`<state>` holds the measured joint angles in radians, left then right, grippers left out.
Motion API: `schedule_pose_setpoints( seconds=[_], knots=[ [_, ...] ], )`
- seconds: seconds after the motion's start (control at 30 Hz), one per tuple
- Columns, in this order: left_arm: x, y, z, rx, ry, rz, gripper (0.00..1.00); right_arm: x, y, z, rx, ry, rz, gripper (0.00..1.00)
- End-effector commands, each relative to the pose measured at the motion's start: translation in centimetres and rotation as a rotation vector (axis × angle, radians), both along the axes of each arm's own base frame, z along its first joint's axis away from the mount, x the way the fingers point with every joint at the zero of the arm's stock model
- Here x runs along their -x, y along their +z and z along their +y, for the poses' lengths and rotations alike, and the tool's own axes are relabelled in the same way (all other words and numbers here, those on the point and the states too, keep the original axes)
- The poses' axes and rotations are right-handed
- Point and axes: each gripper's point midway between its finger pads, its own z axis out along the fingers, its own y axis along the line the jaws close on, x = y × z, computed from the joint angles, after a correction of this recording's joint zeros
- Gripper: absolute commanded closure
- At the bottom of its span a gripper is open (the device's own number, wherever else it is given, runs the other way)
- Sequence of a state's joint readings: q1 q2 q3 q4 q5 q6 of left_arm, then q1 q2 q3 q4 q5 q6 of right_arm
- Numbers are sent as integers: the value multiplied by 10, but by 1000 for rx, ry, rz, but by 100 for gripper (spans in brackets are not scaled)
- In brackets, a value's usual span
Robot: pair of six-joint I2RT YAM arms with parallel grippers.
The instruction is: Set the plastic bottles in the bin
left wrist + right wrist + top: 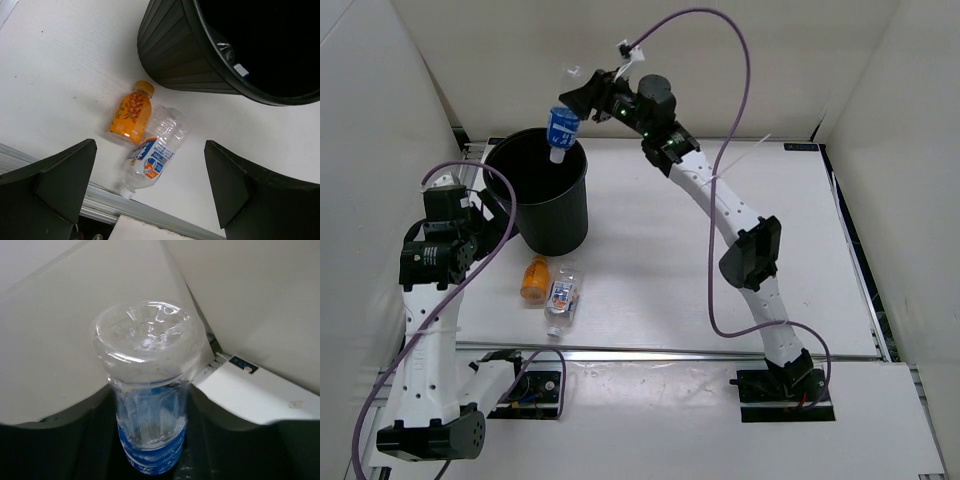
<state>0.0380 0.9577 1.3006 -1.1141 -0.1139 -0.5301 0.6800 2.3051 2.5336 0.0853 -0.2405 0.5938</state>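
My right gripper (578,98) pinches the blue-label bottle (560,128) by its base end, with the cap hanging down over the bin (555,215). I read that from the top view. The wrist view shows the bottle's base but not the pads.

The bottle hangs toward 1 o'clock of the opening rather than over the middle, and it is a little tilted. My main worry is that on release it clips the far rim and topples off the back. Such a light, empty bottle would likely bounce rather than settle.

My left gripper (149,144) has its fingers spread wide and holds nothing. It hovers above the orange bottle (131,112) and the labelled clear bottle (157,150), which lie touching side by side on the table (650,270) at 6 o'clock from the bin. Closing on one could shove the other, and both are round enough to roll away. The orange bottle's cap is near the bin wall, so a finger could strike the wall there.

The bin is black plastic with fine vertical ribs, a rolled rim and a slight taper. Something pale lies inside it that I cannot identify. The blue-label bottle is thin and clear, with a petal-moulded base and a blue wrap lower down. The orange bottle is stubby, with an orange cap and fruit printed on it. The labelled clear bottle looks ridged and easily crushed, and its label is white, blue and red. The table is white, smooth and faintly grained
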Motion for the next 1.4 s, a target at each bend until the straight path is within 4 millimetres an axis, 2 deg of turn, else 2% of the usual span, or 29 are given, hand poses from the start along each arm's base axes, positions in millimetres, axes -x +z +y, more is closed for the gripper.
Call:
schedule_pose_setpoints(
  seconds=[0.0, 0.03, 0.07, 0.1, 0.13, 0.17, 0.2, 0.27, 0.3, 0.33, 0.37, 0.4, 0.43, 0.47, 0.53, 0.57, 0.6, 0.63, 0.67, 0.7, 0.8, 0.93, 0.97, 1.03, 1.07, 1.37],
  knots=[
    [7, 3, 3, -33, -27, 30, 0, 12, 8, 17, 45, -28, -180, 34],
    [10, 5, 7, -50, -8, 36, 0, 18, 5, 23, 57, -11, -182, 23],
    [12, 8, 9, -59, 1, 35, 0, 21, -3, 28, 76, -2, -173, 18],
    [10, 5, 11, -58, 10, 48, 0, 25, 12, 20, 68, -23, -193, 12],
    [12, 3, 11, -57, 10, 60, 0, 25, 21, 14, 66, -48, -202, 0],
    [13, 3, 13, -70, 10, 62, 0, 25, 21, 10, 87, -68, -194, 0],
    [14, -2, 13, -69, 10, 76, 0, 33, 38, -2, 81, -86, -212, 0],
    [18, -24, 9, -57, -15, 126, 0, 27, 49, -27, 91, -145, -192, 0],
    [21, -28, 9, -57, -15, 134, 0, 40, 72, -42, 74, -159, -205, 0],
    [24, -33, 6, -45, -26, 144, 0, 37, 73, -54, 79, -181, -180, 0],
    [26, -46, 5, -38, -33, 154, 0, 47, 91, -74, 75, -204, -180, 0],
    [22, -41, 4, -34, -23, 90, 0, 46, 95, -89, 80, -236, -170, 0],
    [20, -44, 2, -27, -32, 68, 0, 42, 80, -97, 111, -264, -132, 0],
    [21, -60, 2, -15, -22, 82, 0, 52, 97, -119, 99, -286, -145, 0],
    [14, -73, 1, 3, -4, 54, 0, 50, 89, -143, 141, -331, -113, 0],
    [20, -99, 3, -2, 4, 104, 0, 59, 96, -155, 148, -336, -126, 0],
    [19, -110, 3, 22, 45, 109, 0, 58, 83, -161, 179, -342, -94, 0],
    [19, -117, 5, 19, 61, 125, 0, 54, 83, -173, 181, -365, -91, 0],
    [7, -119, -2, 32, 17, 81, 0, 62, 90, -182, 174, -365, -103, 0],
    [1, -122, -7, 31, -4, 70, 0, 61, 88, -188, 174, -374, -86, 0],
    [-9, -137, -4, -16, -14, 75, 0, 63, 94, -201, 171, -370, -102, 0],
    [-18, -162, 4, -85, -42, 189, 0, 63, 103, -224, 147, -392, -101, 0],
    [-20, -166, 2, -79, -49, 199, 0, 63, 99, -222, 154, -382, -95, 0],
    [-28, -167, -5, -74, -77, 197, 0, 57, 99, -232, 155, -406, -93, 0],
    [-32, -165, -8, -75, -87, 187, 0, 55, 95, -231, 160, -406, -86, 0],
    [-33, -188, -14, -123, -137, 242, 0, 52, 97, -232, 171, -402, -110, 0]
  ],
)
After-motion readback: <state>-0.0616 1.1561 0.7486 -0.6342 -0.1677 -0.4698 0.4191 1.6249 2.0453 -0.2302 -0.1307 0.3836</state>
